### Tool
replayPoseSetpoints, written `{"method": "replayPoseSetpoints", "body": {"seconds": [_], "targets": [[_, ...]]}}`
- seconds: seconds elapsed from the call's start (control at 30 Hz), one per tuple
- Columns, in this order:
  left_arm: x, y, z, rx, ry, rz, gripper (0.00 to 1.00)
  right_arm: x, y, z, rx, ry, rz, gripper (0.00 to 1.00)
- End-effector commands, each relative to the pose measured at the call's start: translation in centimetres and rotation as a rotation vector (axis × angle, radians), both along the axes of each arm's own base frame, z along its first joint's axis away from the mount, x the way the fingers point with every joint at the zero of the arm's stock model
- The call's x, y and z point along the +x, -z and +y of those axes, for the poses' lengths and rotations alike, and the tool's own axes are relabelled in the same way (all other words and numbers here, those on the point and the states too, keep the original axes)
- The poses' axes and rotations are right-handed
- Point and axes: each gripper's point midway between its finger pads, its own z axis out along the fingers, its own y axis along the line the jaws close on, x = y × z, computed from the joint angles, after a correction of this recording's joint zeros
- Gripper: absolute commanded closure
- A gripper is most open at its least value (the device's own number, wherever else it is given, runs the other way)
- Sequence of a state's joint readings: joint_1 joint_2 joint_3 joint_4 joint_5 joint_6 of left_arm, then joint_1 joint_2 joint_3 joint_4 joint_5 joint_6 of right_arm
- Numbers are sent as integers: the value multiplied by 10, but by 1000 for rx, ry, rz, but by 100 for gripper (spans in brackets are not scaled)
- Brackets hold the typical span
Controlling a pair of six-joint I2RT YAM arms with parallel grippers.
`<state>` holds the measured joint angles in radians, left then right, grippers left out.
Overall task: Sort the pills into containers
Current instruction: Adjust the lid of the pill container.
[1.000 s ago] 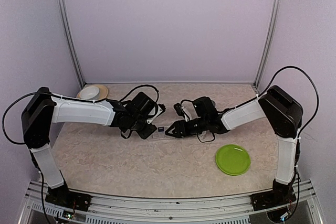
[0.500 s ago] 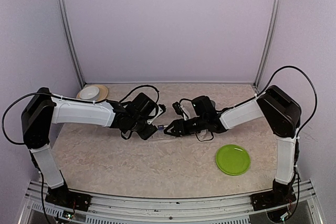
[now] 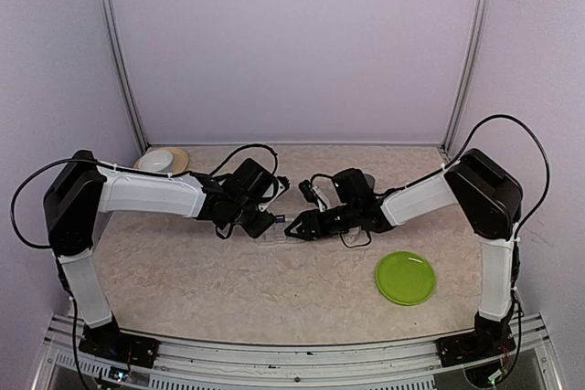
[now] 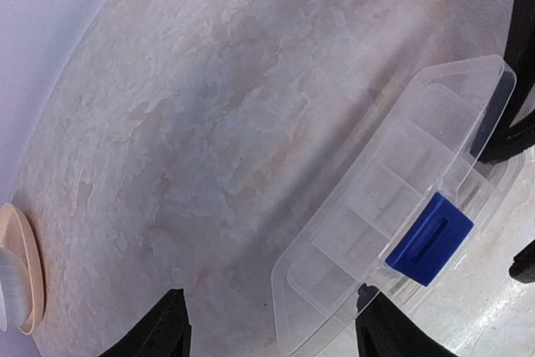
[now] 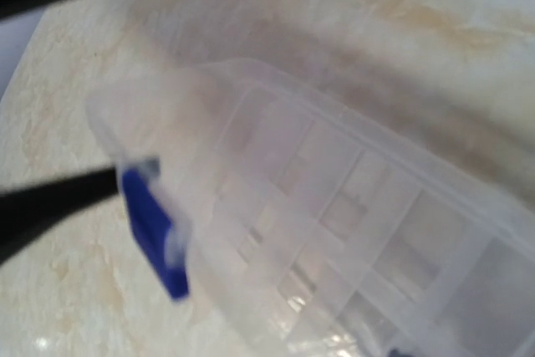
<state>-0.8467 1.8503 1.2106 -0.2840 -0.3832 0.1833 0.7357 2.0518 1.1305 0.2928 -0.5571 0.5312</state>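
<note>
Fingers (image 4: 167,334) of my left gripper (image 3: 265,224) stand released and spread. One tip is well clear of the clear box (image 4: 393,206), the other just beside its near corner. Behind that arm, at the back left corner of the table (image 3: 228,289), a white bowl (image 3: 161,159) sits on a tan saucer (image 3: 177,164), close to the left post (image 3: 119,61) and well away from the work. The box lies mid-table between the two grippers, its lid tilted up and its blue latch (image 4: 429,238) facing the near side. Bare tabletop runs from it to the front edge and to the back wall. My right gripper (image 3: 292,228) meets the box from the other end, a dark finger on either side of it, but I cannot tell whether it is gripping or only straddling it. The two grippers sit nearly nose to nose, so there is little room between them. Further right a green plate (image 3: 405,278) lies near the front, below the right forearm and apart from the box.
</note>
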Motion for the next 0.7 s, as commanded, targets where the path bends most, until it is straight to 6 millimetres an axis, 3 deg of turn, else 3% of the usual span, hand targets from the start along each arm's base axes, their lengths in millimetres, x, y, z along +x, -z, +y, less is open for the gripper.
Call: {"method": "replayPoseSetpoints", "body": {"seconds": [0.0,0.37,0.67], "targets": [[19,-14,-2,-14,-33,-54,34,-6,10,2,-39,-19,7,40],[39,-23,0,-34,-60,-85,34,-5,12,2,-57,-29,5,40],[67,-2,10,-24,-98,-57,34,-5,11,2,-67,-36,-2,40]]}}
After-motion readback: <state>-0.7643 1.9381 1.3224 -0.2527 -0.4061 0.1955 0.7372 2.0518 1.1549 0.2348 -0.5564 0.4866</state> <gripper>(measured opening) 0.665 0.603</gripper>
